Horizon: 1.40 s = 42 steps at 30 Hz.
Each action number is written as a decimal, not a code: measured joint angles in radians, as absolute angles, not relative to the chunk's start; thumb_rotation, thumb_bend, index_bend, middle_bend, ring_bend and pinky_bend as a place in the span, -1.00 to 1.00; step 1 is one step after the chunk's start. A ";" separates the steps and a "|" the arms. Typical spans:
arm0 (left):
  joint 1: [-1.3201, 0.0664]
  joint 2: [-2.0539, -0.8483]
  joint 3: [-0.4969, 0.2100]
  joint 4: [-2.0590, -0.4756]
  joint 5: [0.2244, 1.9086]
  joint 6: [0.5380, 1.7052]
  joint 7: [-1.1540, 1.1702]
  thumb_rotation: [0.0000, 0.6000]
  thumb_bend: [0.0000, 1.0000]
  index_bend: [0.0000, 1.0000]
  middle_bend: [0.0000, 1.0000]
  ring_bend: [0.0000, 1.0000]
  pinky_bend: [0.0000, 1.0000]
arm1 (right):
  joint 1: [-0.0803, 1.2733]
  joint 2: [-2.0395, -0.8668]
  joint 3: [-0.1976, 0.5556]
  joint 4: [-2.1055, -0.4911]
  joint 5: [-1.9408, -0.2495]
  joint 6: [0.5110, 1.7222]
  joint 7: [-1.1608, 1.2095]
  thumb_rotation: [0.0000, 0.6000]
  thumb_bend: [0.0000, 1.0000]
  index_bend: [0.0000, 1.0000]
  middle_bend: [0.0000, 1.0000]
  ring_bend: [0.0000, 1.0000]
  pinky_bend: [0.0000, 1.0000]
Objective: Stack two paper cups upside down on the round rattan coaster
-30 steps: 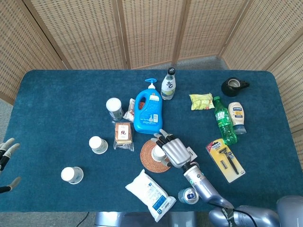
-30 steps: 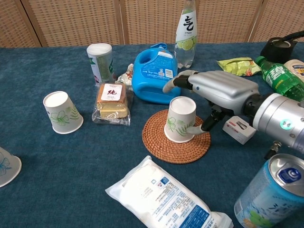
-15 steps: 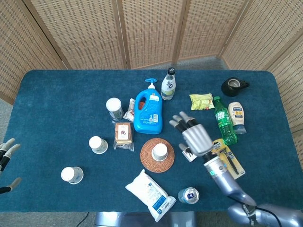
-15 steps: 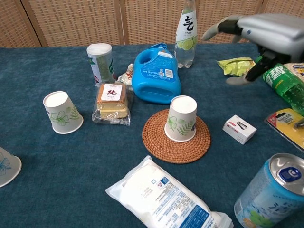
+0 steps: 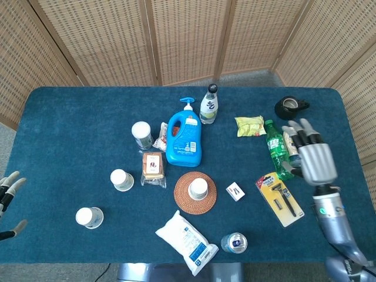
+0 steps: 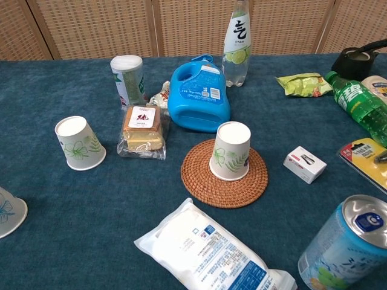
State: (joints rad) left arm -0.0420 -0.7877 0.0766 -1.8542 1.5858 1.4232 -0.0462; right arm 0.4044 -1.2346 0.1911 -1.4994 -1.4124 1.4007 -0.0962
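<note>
One paper cup (image 5: pixel 198 188) (image 6: pixel 230 151) stands upside down on the round rattan coaster (image 5: pixel 185 200) (image 6: pixel 205 185) mid-table. A second paper cup (image 5: pixel 121 180) (image 6: pixel 78 143) sits upside down to the left of it. A third cup (image 5: pixel 89 217) (image 6: pixel 8 209) stands near the front left. My right hand (image 5: pixel 312 157) hovers open at the far right, over the green bottle and the mayonnaise, holding nothing. My left hand (image 5: pixel 8 194) shows only its fingers at the left frame edge, spread and empty. Neither hand appears in the chest view.
Behind the coaster stand a blue detergent jug (image 5: pixel 184 138), a clear drink bottle (image 5: pixel 208 105), a white-lidded jar (image 5: pixel 141 134) and a wrapped cake (image 5: pixel 153 165). A white pouch (image 5: pixel 186 241) and a can (image 5: pixel 234 242) lie in front. A small white box (image 5: pixel 235 191), razor pack (image 5: pixel 280 198) and green bottle (image 5: pixel 277 148) lie right.
My right hand let go of the cup on the coaster, lifted away and swung to the far right of the table. The cup stays upside down on the coaster. The left hand barely moved.
</note>
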 measured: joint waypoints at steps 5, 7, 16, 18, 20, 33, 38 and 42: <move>-0.049 -0.790 0.071 -1.862 1.576 1.413 -0.040 1.00 -0.37 -1.00 -1.00 -1.00 -1.00 | 0.334 -1.215 0.152 -1.452 -1.437 1.455 -0.014 1.00 -0.69 -0.69 -0.72 -1.00 -0.55; -0.053 -0.793 0.071 -1.863 1.573 1.403 -0.032 1.00 -0.37 -1.00 -1.00 -1.00 -1.00 | 0.312 -1.212 0.135 -1.432 -1.447 1.468 0.004 1.00 -0.69 -0.69 -0.73 -1.00 -0.55; -0.076 -0.827 0.093 -1.875 1.577 1.323 0.023 1.00 -0.37 -1.00 -1.00 -1.00 -1.00 | 0.216 -1.217 0.086 -1.379 -1.470 1.534 0.074 1.00 -0.69 -0.69 -0.75 -1.00 -0.56; -0.080 -0.841 0.100 -1.874 1.579 1.306 0.047 1.00 -0.37 -1.00 -1.00 -1.00 -1.00 | 0.202 -1.222 0.083 -1.371 -1.474 1.547 0.090 1.00 -0.69 -0.69 -0.75 -1.00 -0.56; -0.086 -0.860 0.105 -1.871 1.579 1.283 0.066 1.00 -0.37 -1.00 -1.00 -1.00 -1.00 | 0.196 -1.222 0.083 -1.366 -1.480 1.551 0.093 1.00 -0.69 -0.69 -0.75 -1.00 -0.56; -0.183 -0.995 0.091 -1.864 1.533 1.120 0.198 1.00 -0.37 -1.00 -1.00 -1.00 -1.00 | 0.175 -1.205 0.108 -1.405 -1.491 1.576 0.105 1.00 -0.67 -0.69 -0.75 -1.00 -0.56; -0.211 -1.025 0.082 -1.877 1.499 1.085 0.246 1.00 -0.37 -1.00 -1.00 -1.00 -1.00 | 0.171 -1.204 0.119 -1.417 -1.486 1.576 0.121 1.00 -0.64 -0.69 -0.75 -1.00 -0.56; -0.223 -1.047 0.082 -1.878 1.470 1.067 0.288 1.00 -0.37 -1.00 -1.00 -1.00 -1.00 | 0.169 -1.207 0.124 -1.417 -1.485 1.570 0.127 1.00 -0.63 -0.69 -0.75 -1.00 -0.56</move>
